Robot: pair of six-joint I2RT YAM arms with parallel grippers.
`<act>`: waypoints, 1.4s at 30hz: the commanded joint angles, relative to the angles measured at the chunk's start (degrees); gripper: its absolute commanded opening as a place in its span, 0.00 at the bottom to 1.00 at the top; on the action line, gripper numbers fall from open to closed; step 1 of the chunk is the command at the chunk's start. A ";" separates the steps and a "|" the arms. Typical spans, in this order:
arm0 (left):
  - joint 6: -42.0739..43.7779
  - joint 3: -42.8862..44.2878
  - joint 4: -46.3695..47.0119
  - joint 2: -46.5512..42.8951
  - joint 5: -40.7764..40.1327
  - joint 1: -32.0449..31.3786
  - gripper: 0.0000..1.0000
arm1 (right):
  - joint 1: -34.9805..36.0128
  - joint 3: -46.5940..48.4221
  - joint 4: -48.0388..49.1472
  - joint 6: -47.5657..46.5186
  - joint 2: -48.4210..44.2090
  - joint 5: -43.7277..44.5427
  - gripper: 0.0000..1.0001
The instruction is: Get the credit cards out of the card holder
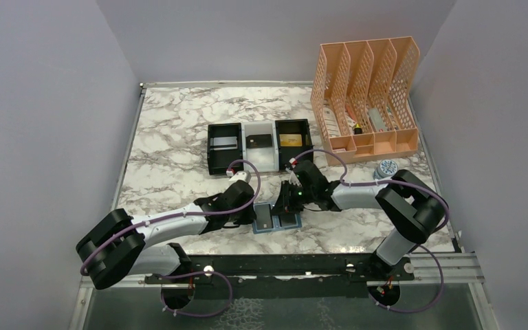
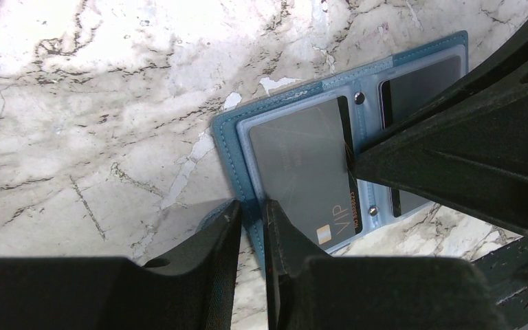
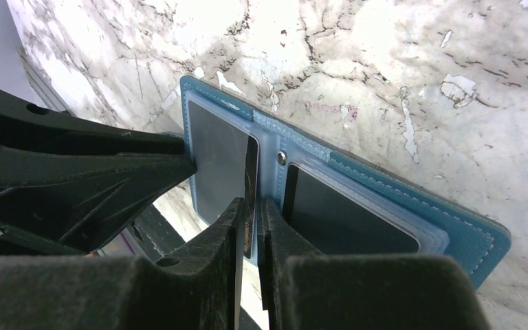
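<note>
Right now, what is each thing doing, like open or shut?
Holder: open, lying flat.
VIP card: in its pocket, edge not yet pinched.
Dark card: tucked in its pocket.
Left gripper: shut on holder's edge.
Right gripper: part open at VIP card's edge.
Tray: a card in each compartment.

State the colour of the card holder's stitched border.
Teal-blue; the card holder shows best in the right wrist view.

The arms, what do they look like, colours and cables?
Both the left arm and right arm have white links between bulky black joints, with thin purple cables looping along them. The fingers are matte black, tapering wedges.
</note>
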 commanded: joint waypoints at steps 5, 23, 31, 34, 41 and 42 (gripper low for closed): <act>1.51 0.47 -1.96 1.55 -0.09 -0.33 0.19 | 0.31 1.00 0.25 -0.41 2.78 -0.54 0.14; 1.76 0.43 -2.08 1.37 -0.05 -0.29 0.19 | 0.34 1.25 -0.76 0.88 -2.28 -0.86 0.01; 1.92 0.48 -2.19 1.28 -0.05 -0.29 0.18 | 0.25 0.99 -2.59 0.88 -2.70 1.07 0.01; 1.95 0.44 -2.16 1.19 -0.05 -0.28 0.18 | 0.14 0.79 -2.16 0.99 -2.90 0.91 0.01; 1.95 0.25 -2.15 1.15 0.13 -0.28 0.18 | -0.45 0.27 0.19 1.94 -2.31 -2.34 0.01; 1.95 0.15 -2.08 1.11 0.13 -0.28 0.18 | -0.52 0.27 -0.28 1.82 -2.50 -1.80 0.01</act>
